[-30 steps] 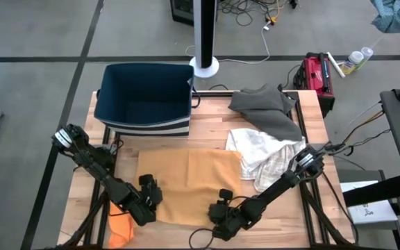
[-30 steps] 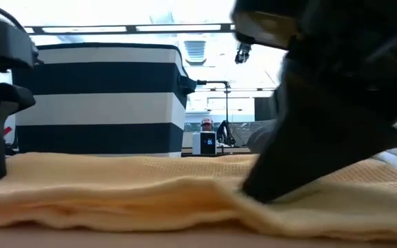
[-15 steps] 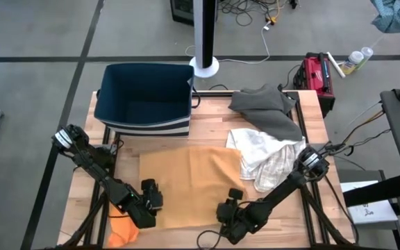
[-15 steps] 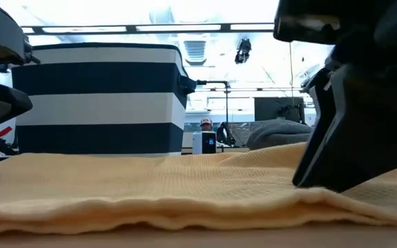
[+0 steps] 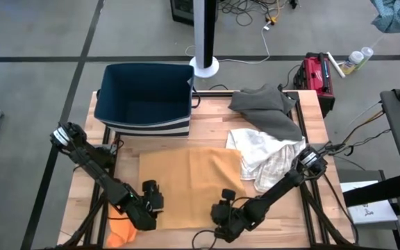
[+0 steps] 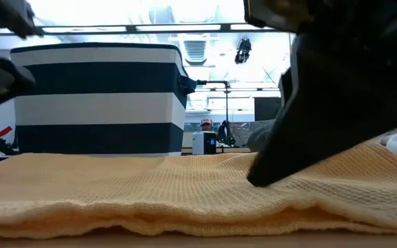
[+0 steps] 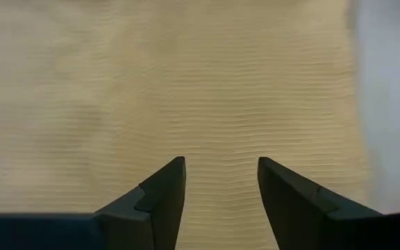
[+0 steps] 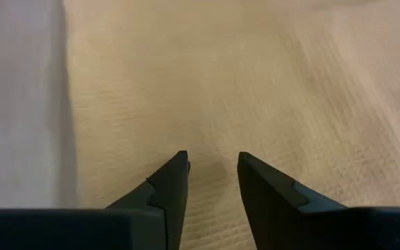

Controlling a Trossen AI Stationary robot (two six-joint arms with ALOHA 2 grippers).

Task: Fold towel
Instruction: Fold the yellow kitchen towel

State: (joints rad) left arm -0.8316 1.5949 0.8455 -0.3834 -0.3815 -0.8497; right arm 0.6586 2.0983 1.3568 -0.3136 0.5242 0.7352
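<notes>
Right claw slid back left along the towel near edge; left claw shifted and rose a little. Both gape over flat yellow towel mid-tabletop. Bin and laundry pile sit behind.

Navy striped bin, grey cloth, white patterned cloth, orange cloth, red case

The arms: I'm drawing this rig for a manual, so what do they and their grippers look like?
Both arms are dark, nearly black, slim and jointed, each with a pale ring at one joint. The left gripper and right gripper are blocky and black. In the wrist views each has two matte dark fingers, wedge-shaped, tapering to pointed tips, with a stepped notch. No markings show.
</notes>
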